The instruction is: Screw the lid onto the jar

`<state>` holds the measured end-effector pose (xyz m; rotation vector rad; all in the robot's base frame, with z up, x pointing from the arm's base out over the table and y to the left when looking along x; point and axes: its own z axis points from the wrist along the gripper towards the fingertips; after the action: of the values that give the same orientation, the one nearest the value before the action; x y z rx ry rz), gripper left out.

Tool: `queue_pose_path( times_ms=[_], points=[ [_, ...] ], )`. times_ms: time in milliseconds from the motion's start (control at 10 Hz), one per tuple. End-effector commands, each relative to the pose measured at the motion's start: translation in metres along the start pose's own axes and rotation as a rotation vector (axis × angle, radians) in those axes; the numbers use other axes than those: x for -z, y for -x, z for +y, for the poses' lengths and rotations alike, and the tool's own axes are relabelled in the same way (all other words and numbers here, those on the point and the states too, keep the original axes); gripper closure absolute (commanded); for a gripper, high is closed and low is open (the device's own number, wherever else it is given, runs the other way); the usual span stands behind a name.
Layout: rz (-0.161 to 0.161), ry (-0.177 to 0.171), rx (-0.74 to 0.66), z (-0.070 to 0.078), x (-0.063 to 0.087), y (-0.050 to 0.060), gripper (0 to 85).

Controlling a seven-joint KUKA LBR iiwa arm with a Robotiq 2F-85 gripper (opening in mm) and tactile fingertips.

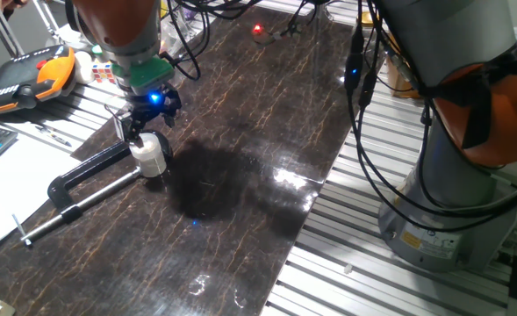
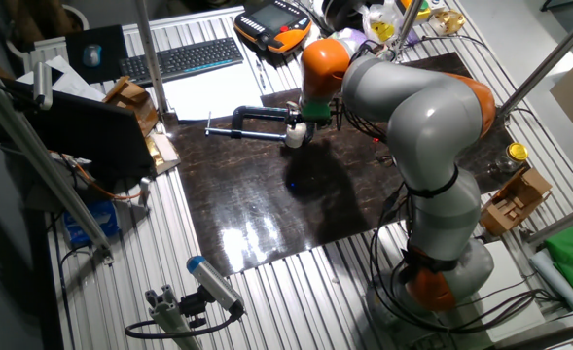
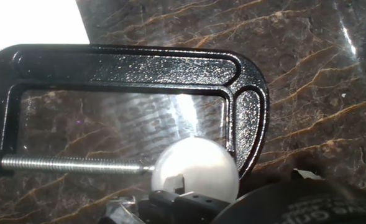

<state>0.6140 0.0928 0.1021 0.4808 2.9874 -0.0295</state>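
The end effector (image 1: 144,128) hangs directly over the jar (image 1: 150,156), just above its top. Beside it lies the clamp (image 3: 133,68). Whether it grips, I cannot tell.

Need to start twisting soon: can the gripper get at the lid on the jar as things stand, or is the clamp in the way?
Probably yes. The gripper is already right above the lid on the jar. The clamp lies flat beside them, below lid height, so it shouldn't block the fingers. Whether they already grip, I cannot tell.

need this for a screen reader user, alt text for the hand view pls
A round, pale lid sits at the bottom centre, just above the gripper, inside the mouth of a black C-clamp lying on a dark marble-patterned table. The clamp's screw points at the lid.
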Motion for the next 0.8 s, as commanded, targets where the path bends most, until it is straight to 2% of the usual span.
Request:
queue_pose_path(
  times_ms=[0,700],
  points=[
    [0.0,0.001,0.001,-0.001,-0.001,0.0,0.0],
    [-0.003,0.005,0.016,-0.02,-0.004,0.006,0.7]
  ],
)
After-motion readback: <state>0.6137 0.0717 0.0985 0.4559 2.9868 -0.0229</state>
